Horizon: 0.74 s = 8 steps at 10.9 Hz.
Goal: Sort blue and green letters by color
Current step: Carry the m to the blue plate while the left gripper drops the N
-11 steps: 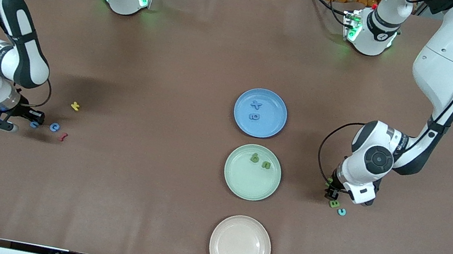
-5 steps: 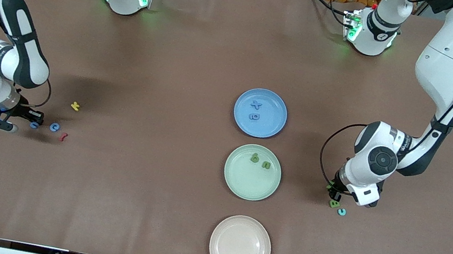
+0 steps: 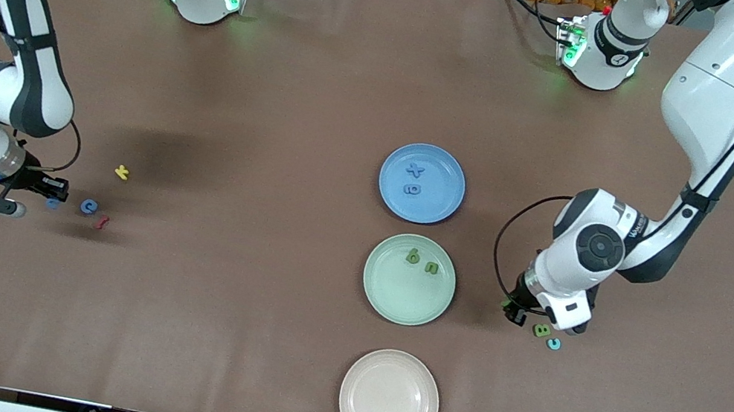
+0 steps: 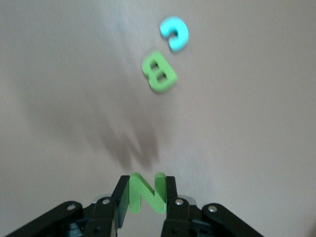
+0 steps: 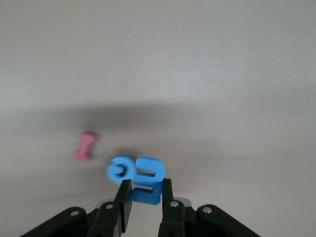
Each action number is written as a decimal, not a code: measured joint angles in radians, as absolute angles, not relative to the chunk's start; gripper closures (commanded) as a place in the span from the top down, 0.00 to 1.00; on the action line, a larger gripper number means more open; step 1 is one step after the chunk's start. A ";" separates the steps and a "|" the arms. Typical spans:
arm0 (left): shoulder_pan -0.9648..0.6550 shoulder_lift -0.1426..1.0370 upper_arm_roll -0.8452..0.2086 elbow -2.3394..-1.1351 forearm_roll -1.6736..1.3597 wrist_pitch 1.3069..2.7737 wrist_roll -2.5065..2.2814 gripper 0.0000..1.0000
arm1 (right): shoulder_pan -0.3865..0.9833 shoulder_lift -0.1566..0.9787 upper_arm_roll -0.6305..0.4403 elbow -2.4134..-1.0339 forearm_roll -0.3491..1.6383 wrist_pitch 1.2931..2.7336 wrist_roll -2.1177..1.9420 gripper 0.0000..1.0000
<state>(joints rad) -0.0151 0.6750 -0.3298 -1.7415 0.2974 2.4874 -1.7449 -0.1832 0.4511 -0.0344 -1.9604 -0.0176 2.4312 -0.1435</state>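
Pinching a green N (image 4: 146,192) between its fingers (image 4: 121,197), the left gripper (image 3: 513,312) hung over the bare table between the green plate (image 3: 389,293) and two letters lying on the table, a green B (image 3: 541,330) and, just beside it toward the left arm's end, a pale turquoise c (image 3: 553,343). Two more green letters (image 3: 422,261) lay side by side on the green plate. On the blue plate (image 3: 442,189), which sat farther from the front camera than the green one, lay two blue letters (image 3: 414,179). An empty beige plate (image 3: 388,401) stood nearest the front camera, in line with the other two. Toward the right arm's end of the table, the right gripper (image 3: 48,194) was clamped on a blue letter (image 5: 147,180), with the letter low over the table surface. Just beside it lay a round blue letter (image 3: 88,207), then a red letter (image 3: 102,222) close by, and a yellow letter (image 3: 122,173) somewhat farther from the front camera.
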 measured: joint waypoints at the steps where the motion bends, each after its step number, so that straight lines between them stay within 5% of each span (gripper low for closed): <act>1: -0.019 0.675 -0.359 -1.735 0.297 2.487 -1.758 0.00 | -0.158 0.424 -0.034 -1.961 -0.018 2.393 -0.142 0.00; 6: -0.077 0.676 -0.467 -1.726 0.297 2.549 -1.818 0.00 | 0.046 0.390 -0.029 -1.961 0.141 2.319 -0.061 0.00; 7: -0.102 0.680 -0.467 -1.724 0.297 2.577 -1.835 0.71 | 0.106 0.389 -0.028 -1.961 0.154 2.319 0.013 0.00; 8: -0.121 0.687 -0.465 -1.716 0.297 2.596 -1.844 1.00 | 0.171 0.388 -0.027 -1.961 0.157 2.319 0.098 0.00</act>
